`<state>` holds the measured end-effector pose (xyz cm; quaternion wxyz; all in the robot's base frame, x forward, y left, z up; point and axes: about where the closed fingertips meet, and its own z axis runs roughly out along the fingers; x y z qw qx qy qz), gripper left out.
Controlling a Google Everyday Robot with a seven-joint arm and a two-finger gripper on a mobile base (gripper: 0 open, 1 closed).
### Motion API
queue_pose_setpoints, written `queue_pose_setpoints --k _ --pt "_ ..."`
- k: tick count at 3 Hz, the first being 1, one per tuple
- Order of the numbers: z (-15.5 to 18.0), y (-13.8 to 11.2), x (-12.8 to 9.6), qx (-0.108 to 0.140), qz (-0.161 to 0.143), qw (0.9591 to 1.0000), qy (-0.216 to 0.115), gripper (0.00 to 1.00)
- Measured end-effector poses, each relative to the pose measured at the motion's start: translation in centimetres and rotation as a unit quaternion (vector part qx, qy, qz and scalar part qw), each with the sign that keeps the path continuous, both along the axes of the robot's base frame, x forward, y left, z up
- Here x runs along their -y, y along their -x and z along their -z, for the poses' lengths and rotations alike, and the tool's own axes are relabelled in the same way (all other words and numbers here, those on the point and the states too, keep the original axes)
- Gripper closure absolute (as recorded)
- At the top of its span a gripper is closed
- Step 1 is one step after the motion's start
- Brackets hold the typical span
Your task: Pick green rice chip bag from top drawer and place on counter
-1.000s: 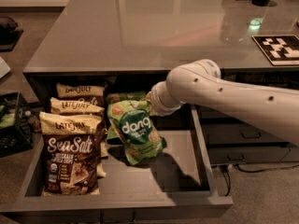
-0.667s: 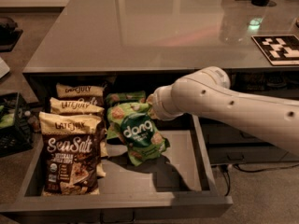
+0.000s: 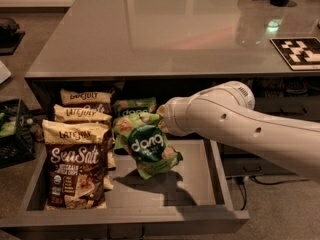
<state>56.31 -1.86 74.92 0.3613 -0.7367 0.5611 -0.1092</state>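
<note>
My gripper (image 3: pixel 161 115) meets the green rice chip bag (image 3: pixel 150 146), tilted over the top drawer (image 3: pixel 200 174); jaws closed on the bag.

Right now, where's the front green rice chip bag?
In the camera view, the green rice chip bag is tilted mid top drawer, right of the Late July bags, before its look-alike; gripper at its upper-right corner.

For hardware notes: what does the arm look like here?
Arm: smooth off-white tubular shell, rounded joint cap with a small dark vent-like patch, two small dark holes along its side. No cables or sleeve visible. Gripper sits over the top drawer, mostly hidden by the arm.
</note>
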Motion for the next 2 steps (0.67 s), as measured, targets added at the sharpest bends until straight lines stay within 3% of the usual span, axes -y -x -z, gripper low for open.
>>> queue_pose_setpoints --k 1,2 --pt "-2.6 3.5 -0.2 0.000 0.000 1.0000 0.001 1.00" --pt "-7.7 10.9 -0.6 0.011 -0.017 0.9990 0.041 1.00"
